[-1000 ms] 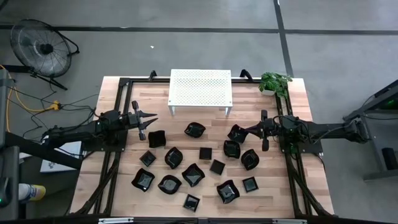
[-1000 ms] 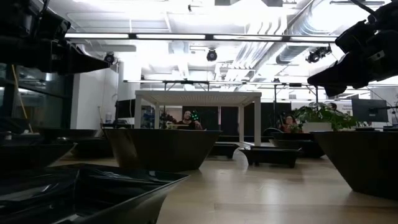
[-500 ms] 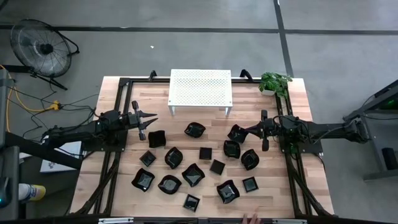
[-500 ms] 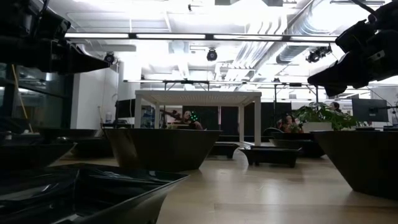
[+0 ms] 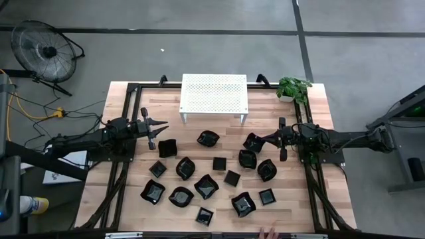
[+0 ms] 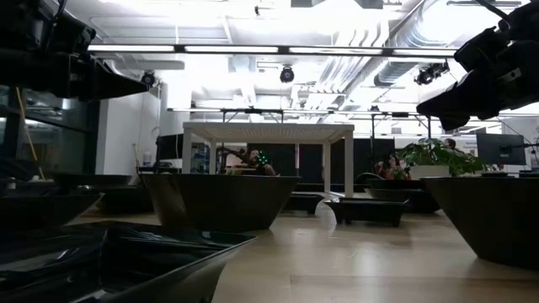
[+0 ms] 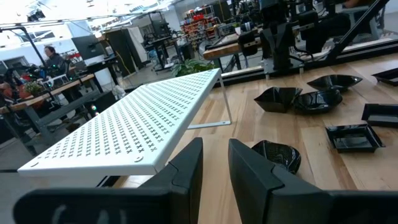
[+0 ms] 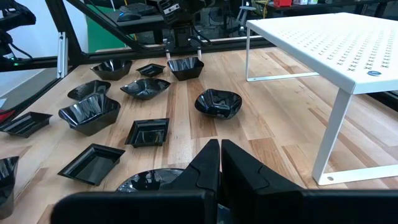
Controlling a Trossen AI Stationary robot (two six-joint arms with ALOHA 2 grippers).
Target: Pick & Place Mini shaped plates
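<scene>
Several glossy black mini shaped plates (image 5: 206, 187), square and wavy-edged, lie flat and scattered across the middle of the wooden table (image 5: 133, 99). My left gripper (image 5: 161, 126) hovers level at the left, just beyond the far-left plate (image 5: 167, 147). In its wrist view the fingers (image 7: 186, 168) stand a narrow gap apart with nothing between them. My right gripper (image 5: 263, 139) hovers at the right, above a wavy plate (image 5: 252, 141). It is shut and empty (image 8: 219, 152).
A white perforated stand (image 5: 214, 93) sits on thin legs at the table's far middle, with a potted plant (image 5: 292, 86) at the far right corner. Black frame rails (image 5: 123, 179) run along both table sides. A person's hand (image 5: 269, 233) shows at the near edge.
Both arms have kept still and no plate has moved. A person's hand has come into view at the table's near edge.
</scene>
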